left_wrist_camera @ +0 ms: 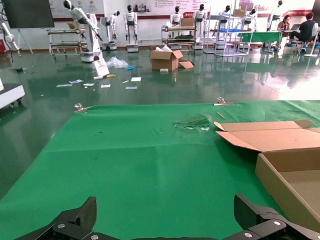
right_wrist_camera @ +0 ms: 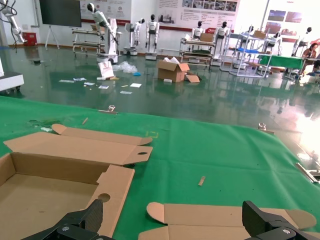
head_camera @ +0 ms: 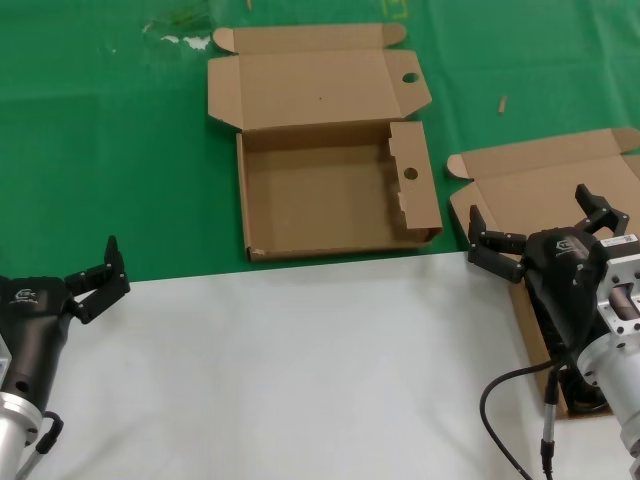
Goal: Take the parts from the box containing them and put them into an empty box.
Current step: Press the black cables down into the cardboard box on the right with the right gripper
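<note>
The empty box point(head_camera: 330, 200), shallow brown cardboard with round holes in its flaps, lies open at the middle back on the green cloth; it also shows in the right wrist view point(right_wrist_camera: 50, 195) and the left wrist view point(left_wrist_camera: 295, 175). The box containing the parts point(head_camera: 530, 175) lies at the right, its lid flap point(right_wrist_camera: 225, 220) folded back. My right gripper point(head_camera: 530, 205) hovers open over it and hides most of its inside. A bit of a black part point(head_camera: 588, 397) shows beneath the arm. My left gripper point(head_camera: 100, 280) waits open at the near left, over bare cloth point(left_wrist_camera: 165, 210).
A white sheet point(head_camera: 300, 370) covers the near half of the table; green cloth point(head_camera: 100, 150) covers the far half. A small cardboard scrap point(head_camera: 503, 103) lies behind the right box. A black cable point(head_camera: 500, 400) loops from my right arm.
</note>
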`<state>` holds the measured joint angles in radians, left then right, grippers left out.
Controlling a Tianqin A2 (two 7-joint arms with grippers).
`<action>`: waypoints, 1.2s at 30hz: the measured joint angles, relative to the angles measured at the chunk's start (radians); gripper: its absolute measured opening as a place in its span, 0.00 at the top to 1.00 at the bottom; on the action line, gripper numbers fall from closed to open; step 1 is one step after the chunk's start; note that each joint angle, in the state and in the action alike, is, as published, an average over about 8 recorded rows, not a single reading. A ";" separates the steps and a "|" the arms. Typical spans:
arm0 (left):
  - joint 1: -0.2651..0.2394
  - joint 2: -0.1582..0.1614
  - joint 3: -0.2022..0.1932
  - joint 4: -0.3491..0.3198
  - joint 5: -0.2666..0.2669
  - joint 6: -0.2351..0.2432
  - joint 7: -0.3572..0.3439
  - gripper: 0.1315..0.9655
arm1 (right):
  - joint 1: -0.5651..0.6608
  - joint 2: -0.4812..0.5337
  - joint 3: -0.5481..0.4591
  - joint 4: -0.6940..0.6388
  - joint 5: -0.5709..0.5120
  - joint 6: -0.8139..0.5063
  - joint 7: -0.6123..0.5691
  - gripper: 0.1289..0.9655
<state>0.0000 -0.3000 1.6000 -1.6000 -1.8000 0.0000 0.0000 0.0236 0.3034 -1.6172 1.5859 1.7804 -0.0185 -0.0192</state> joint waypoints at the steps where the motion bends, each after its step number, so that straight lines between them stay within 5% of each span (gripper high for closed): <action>1: 0.000 0.000 0.000 0.000 0.000 0.000 0.000 0.00 | 0.000 0.000 0.000 0.000 0.000 0.000 0.000 0.00; 14: 0.000 0.000 0.000 0.000 0.000 0.000 0.000 0.00 | -0.015 0.009 0.009 0.020 0.011 -0.027 0.004 0.00; 21: 0.000 0.000 0.000 0.000 0.000 0.000 0.000 0.00 | -0.114 0.124 0.051 0.139 0.074 -0.125 0.076 0.00; 30: 0.000 0.000 0.000 0.000 0.000 0.000 0.000 0.00 | -0.363 0.344 0.310 0.271 0.202 -0.382 0.136 0.00; 36: 0.000 0.000 0.000 0.000 0.000 0.000 0.000 0.00 | -0.572 0.476 0.544 0.227 0.250 -0.627 0.047 0.00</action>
<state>0.0000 -0.3000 1.6000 -1.6000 -1.7999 0.0000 -0.0001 -0.5481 0.7791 -1.0736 1.8125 2.0304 -0.6455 0.0281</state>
